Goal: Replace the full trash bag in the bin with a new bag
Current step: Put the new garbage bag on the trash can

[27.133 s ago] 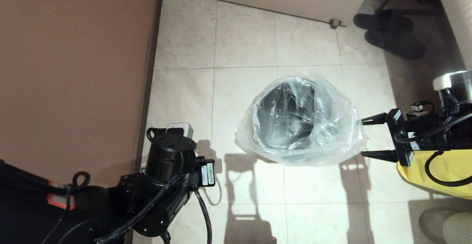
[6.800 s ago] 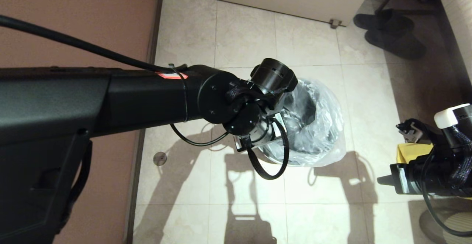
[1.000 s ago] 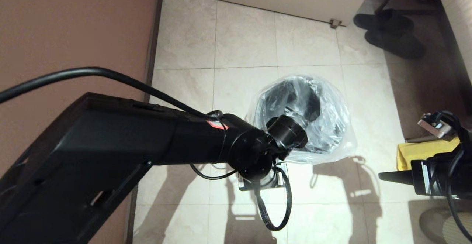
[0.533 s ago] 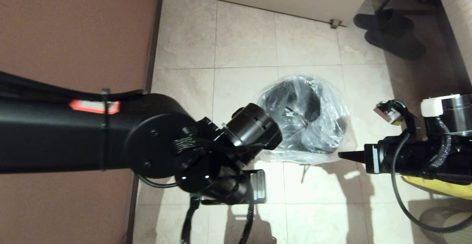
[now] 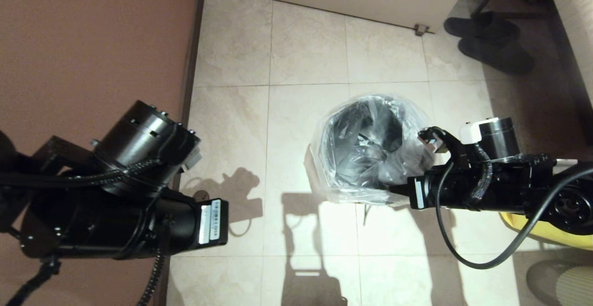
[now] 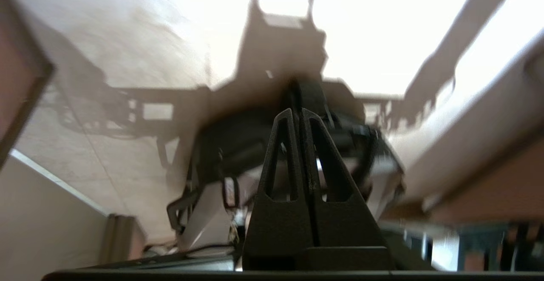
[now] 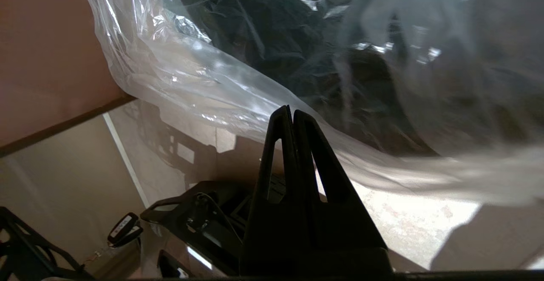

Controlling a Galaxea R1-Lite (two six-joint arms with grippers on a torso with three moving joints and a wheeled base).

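Right gripper (image 7: 292, 112) pressed together, empty, at new bag (image 5: 370, 158) near hem; part fingers, pinch film, pull over bin (image 5: 356, 144) rim. Left gripper (image 6: 297, 113) together, drawing back from the bin.

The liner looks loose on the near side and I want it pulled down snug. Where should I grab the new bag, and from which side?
Probably take the new bag by the slack skirt hanging outside the rim at the near side of the bin. Come in from the robot's right, where the right gripper sits shut at that fold. The film elsewhere looks stretched over the rim, with little to pinch.
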